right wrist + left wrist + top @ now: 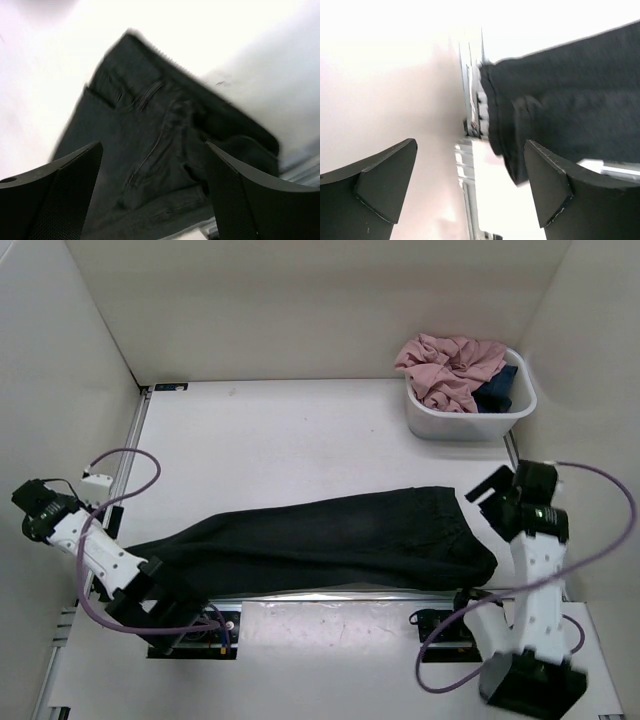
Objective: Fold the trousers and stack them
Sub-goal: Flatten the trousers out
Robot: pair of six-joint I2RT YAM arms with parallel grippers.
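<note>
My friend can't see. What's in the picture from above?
Black trousers lie stretched long across the near side of a white table, with the left arm and right arm at their ends. A white tub at the back right holds a pink cloth and a dark blue cloth.

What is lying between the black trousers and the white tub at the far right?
Nothing: between trousers and tub the table is bare, seen in the top view.
</note>
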